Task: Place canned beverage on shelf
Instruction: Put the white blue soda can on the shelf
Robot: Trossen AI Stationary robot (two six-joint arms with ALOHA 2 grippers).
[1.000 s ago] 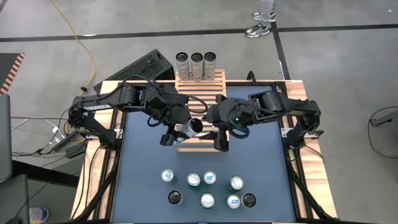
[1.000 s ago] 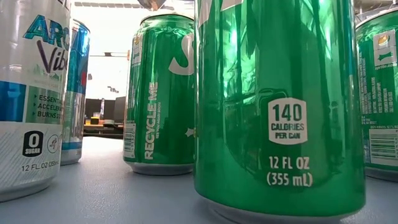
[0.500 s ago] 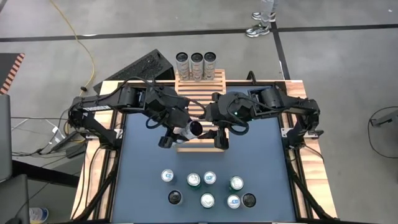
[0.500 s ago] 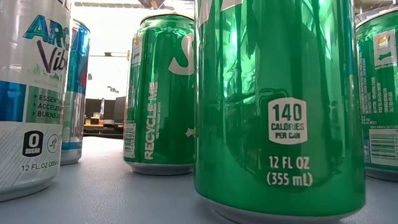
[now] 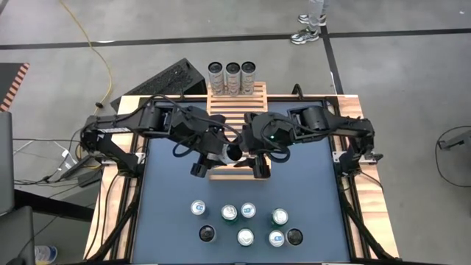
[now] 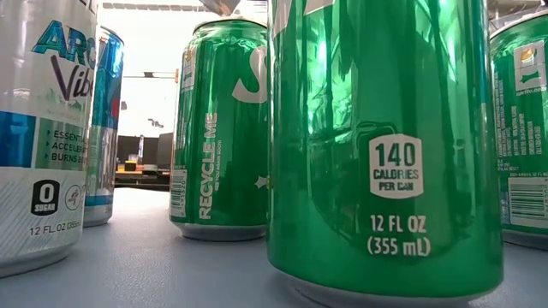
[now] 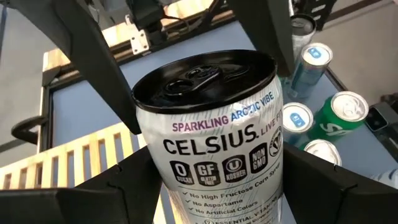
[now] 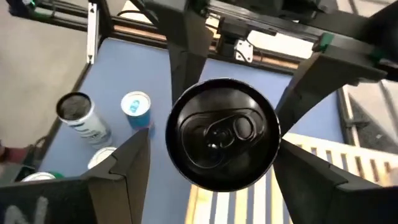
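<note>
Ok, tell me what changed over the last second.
The right end effector slid in toward the left arm; its open fingers now flank the top of the Celsius can, which the left end effector holds sideways above the shelf. Nothing was gripped or released. The left arm barely shifted. The three cans at the shelf's far end and the eight table cans stayed put.

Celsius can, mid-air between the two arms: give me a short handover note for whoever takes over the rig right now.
Left claw: shut on the Celsius can, held tipped over above the near end of the shelf.
Right claw: open, straddling the can's top end, not gripping.
Done: three cans stand at the shelf's far end.
Left: probably pass this can across and set it on the shelf; eight cans wait on the blue table.
</note>
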